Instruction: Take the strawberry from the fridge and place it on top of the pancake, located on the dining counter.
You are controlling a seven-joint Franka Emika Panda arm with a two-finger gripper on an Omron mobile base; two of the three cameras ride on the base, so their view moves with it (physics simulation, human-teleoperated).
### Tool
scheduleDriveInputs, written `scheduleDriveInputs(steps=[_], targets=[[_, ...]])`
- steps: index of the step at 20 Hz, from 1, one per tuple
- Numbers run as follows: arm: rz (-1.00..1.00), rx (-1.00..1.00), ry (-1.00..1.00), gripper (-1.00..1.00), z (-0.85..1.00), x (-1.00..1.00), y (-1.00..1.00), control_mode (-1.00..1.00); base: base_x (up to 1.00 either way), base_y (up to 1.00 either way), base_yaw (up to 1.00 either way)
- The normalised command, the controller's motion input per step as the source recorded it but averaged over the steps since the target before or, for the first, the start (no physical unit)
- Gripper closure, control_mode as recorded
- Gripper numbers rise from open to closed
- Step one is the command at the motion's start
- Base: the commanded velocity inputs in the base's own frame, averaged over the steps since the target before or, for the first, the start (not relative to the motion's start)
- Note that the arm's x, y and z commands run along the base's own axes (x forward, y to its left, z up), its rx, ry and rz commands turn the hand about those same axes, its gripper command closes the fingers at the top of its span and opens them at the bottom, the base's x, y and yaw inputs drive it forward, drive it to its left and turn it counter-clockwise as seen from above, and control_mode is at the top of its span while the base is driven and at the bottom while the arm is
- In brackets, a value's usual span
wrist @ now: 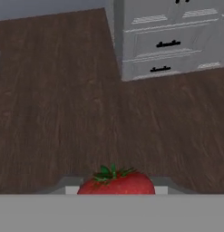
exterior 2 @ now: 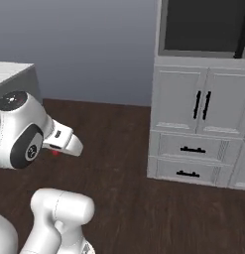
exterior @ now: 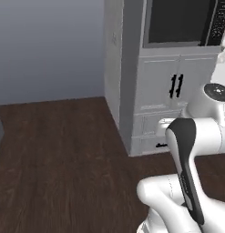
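I saw the gripper (wrist: 116, 190) clamped on the strawberry (wrist: 117, 183), held above dark wood floor (wrist: 63, 113) near white cabinet drawers (wrist: 170, 45).

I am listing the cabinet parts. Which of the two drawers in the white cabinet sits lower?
The bottom drawer, nearest the dark wood floor; the other drawer lies directly under the double doors.
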Motion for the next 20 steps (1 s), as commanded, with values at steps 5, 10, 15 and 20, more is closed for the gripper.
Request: scheduleDriveInputs(steps=[5,10,15,20], targets=[[0.0,0.0,0.0,1.0,0.0,0.0,0.0,1.0,0.06,1.0,0.44],[0.0,0.0,0.0,1.0,0.0,0.0,0.0,1.0,0.71,0.61,-0.1],[0.0,0.0,0.0,1.0,0.0,0.0,0.0,1.0,1.0,0.66,-0.21],[0.0,0.0,0.0,1.0,0.0,0.0,0.0,1.0,0.97,0.73,-0.19]])
